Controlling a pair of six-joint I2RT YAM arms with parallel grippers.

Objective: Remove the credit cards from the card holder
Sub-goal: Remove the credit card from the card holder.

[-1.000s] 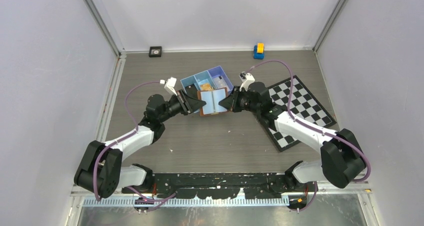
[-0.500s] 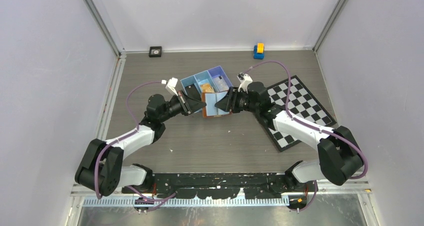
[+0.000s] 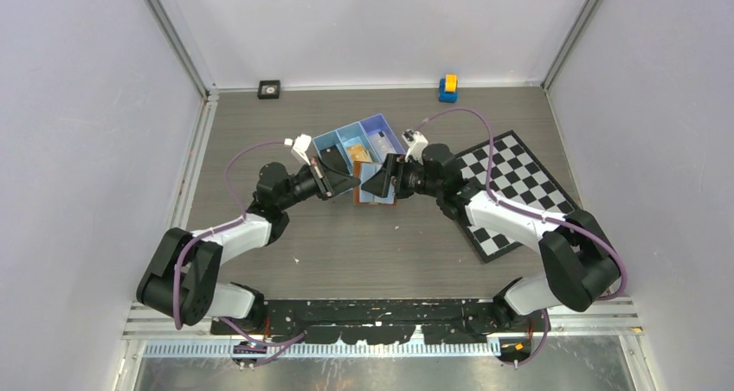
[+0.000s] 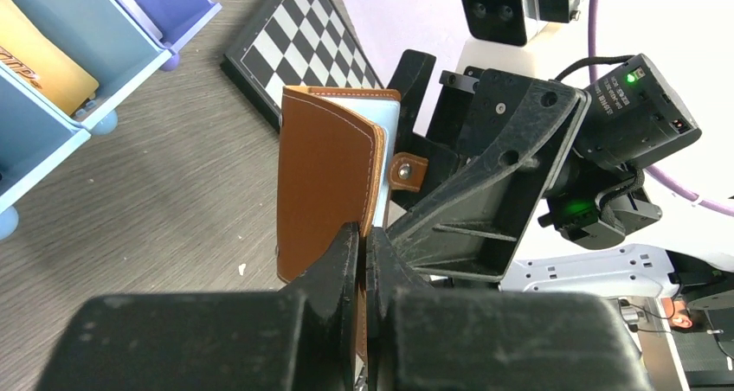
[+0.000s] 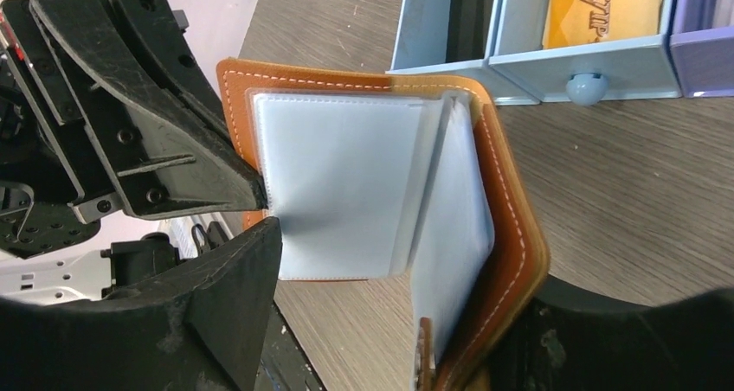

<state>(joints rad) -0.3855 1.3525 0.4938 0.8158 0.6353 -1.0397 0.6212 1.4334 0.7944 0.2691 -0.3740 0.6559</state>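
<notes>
The brown card holder [image 3: 383, 194] hangs half open just in front of the tray, held between the two arms. My left gripper [image 4: 363, 235] is shut on the edge of its brown cover [image 4: 329, 175]. My right gripper [image 5: 402, 270] is open, one finger on each side of the holder [image 5: 511, 192] without pinching it. The holder's pale blue inner sleeves [image 5: 338, 183] face the right wrist camera; whether cards sit in them cannot be told. One yellow-orange packet lies in the tray's middle compartment, seen in the right wrist view.
The blue three-compartment tray [image 3: 333, 137] stands just behind the holder. A black-and-white chequered board [image 3: 519, 188] lies to the right under the right arm. A small blue and yellow toy [image 3: 447, 87] and a black square [image 3: 269, 88] sit by the back wall.
The right gripper has let go of the holder and opened wide, moving left. The left gripper has shut on the cover. The holder went from spread open to half folded.
</notes>
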